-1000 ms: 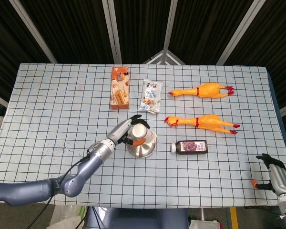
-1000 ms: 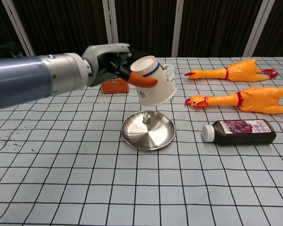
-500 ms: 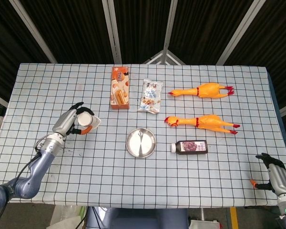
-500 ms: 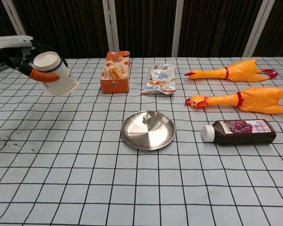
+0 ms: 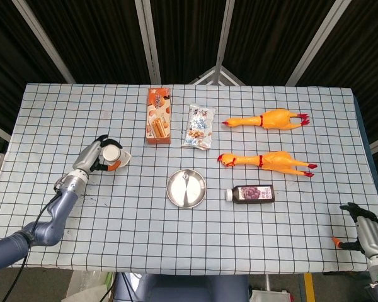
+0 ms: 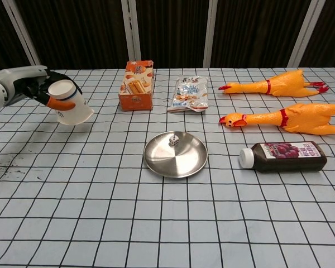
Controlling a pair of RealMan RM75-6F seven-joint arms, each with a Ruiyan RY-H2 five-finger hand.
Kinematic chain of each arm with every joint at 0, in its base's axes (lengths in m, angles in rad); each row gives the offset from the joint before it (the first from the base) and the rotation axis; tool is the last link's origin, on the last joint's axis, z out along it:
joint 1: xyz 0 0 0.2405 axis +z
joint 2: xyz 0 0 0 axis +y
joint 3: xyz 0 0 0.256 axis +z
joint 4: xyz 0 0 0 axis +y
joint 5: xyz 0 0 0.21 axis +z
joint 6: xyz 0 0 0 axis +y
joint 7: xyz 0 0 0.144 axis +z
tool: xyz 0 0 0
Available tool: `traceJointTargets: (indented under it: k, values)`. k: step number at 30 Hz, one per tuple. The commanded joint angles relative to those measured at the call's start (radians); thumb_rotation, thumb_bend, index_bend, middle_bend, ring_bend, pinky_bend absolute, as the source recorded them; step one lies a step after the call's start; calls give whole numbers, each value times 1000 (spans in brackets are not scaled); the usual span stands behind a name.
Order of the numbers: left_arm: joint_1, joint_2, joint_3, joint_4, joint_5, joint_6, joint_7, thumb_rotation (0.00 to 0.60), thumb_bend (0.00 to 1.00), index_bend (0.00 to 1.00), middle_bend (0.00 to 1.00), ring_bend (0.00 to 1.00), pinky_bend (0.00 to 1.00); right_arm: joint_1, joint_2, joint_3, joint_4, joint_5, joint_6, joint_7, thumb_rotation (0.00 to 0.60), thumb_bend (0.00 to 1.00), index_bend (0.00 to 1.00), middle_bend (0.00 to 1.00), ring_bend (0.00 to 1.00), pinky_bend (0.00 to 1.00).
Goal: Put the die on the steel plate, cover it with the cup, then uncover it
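The small white die [image 6: 174,140] lies uncovered on the far part of the round steel plate [image 6: 184,164], which in the head view sits at the middle of the table [image 5: 186,196]. Far to the left of the plate, my left hand [image 5: 96,157] [image 6: 36,89] grips the white paper cup [image 5: 117,156] [image 6: 72,104]. The cup is tilted, mouth down and towards the plate, just above the cloth. At the table's near right corner my right hand [image 5: 362,229] holds nothing, fingers apart; the chest view does not show it.
An orange biscuit box [image 5: 158,115] and a snack bag [image 5: 199,126] lie behind the plate. Two rubber chickens [image 5: 268,119] [image 5: 268,160] lie to the right, and a dark bottle [image 5: 252,194] rests on its side just right of the plate.
My left hand has carried the cup from above the plate far to the left, leaving the die uncovered, then lowered it slightly. The right hand has not moved.
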Motion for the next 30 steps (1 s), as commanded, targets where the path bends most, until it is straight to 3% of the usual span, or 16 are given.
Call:
traceJointTargets:
  k: [1,10,19,25,30]
  values:
    - [-21,-40,-16,46,-32,-28,-20,600,462,488,272,32,0,1,0,-2,0,2,-4,-4,600,231,208,101,105,0]
    - [-52,-80,-21,94,-44,-43,2,600,448,477,253,18,0,2,-1,-1,-1,9,-5,-8,600,232,208,101,104,1]
    - [-67,-79,-15,85,-64,-72,30,600,416,389,184,0,0,3,-1,0,0,12,-4,-8,600,232,208,100,104,1]
    - [-71,-60,-5,62,-77,-85,60,600,344,324,89,0,0,3,0,-2,-2,15,-8,-8,600,232,208,100,104,1]
    - [-73,-50,0,49,-99,-92,82,600,324,262,64,0,0,4,2,-3,-6,16,-11,-10,600,232,211,100,104,71]
